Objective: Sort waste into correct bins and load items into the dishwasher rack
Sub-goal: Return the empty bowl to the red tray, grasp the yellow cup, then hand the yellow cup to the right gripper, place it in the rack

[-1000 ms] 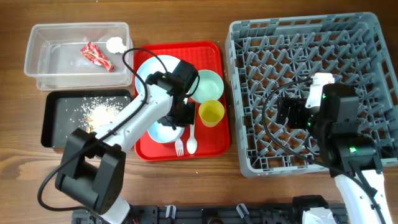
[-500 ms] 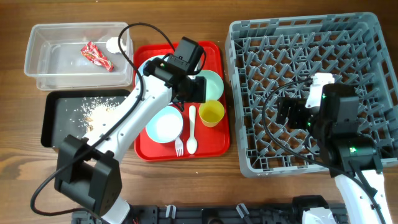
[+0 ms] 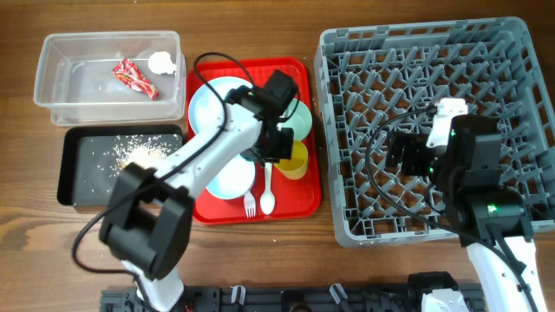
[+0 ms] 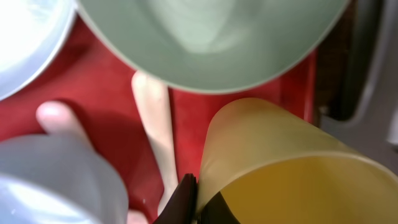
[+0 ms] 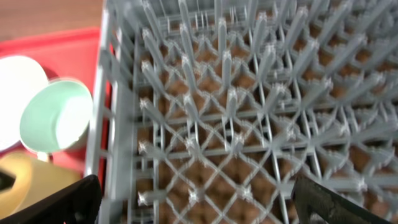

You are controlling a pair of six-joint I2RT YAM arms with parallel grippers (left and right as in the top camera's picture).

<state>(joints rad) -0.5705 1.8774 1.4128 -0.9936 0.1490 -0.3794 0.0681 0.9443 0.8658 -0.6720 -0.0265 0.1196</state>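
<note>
My left gripper [image 3: 282, 147] is at the small yellow cup [image 3: 297, 161] on the red serving tray [image 3: 299, 204]. In the left wrist view its fingers [image 4: 198, 202] pinch the cup's rim [image 4: 280, 162], one outside and one inside. Next to the cup are the green bowl [image 3: 297, 114], the pale blue bowl [image 3: 231, 176], the plate [image 3: 215, 100], the spoon [image 3: 268, 186] and the fork [image 3: 250, 205]. My right gripper [image 3: 403, 156] is open and empty [image 5: 199, 205] above the grey rack [image 3: 416, 52]. The red wrapper [image 3: 134, 76] and the tissue [image 3: 160, 61] lie in the clear container [image 3: 52, 82].
The black tray [image 3: 69, 169] at the left holds rice and brown scraps [image 3: 139, 156]. The rack fills the right side, its pegs [image 5: 249, 93] under my right wrist. Bare wooden table lies in front of the trays.
My left arm left the pale blue bowl, swung over the green bowl, then came down to the yellow cup and closed on its rim. The right arm has not moved.
</note>
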